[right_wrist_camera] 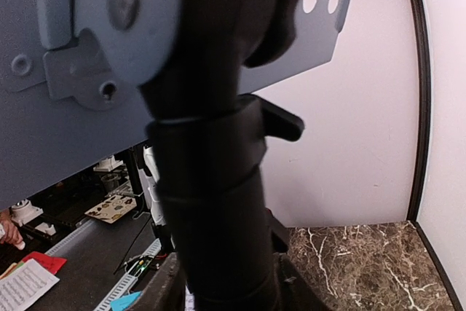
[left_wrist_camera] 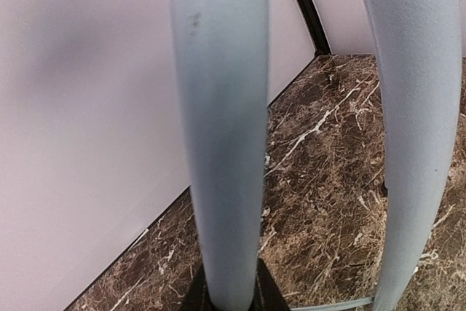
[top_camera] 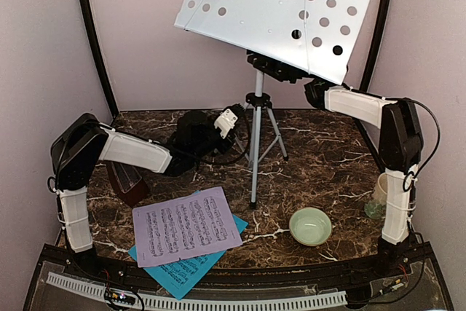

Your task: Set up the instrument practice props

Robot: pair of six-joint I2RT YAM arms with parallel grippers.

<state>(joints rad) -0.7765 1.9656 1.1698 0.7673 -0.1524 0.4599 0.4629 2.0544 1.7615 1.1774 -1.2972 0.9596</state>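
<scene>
Steadying the music stand upright on the surface: left fingers pinch a tripod leg, right fingers open at its neck, probably for angling the desk. Pages lie flat nearby.

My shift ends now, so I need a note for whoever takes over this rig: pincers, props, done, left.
Left pincer: shut on a tripod leg of the music stand.
Right pincer: opening at its black neck under the white desk.
Music stand upright mid-table; lavender page lies over cyan page near the front edge; metronome on the left side.
Done: stand is up.
Left: likely pages onto the desk, metronome positioned.
</scene>
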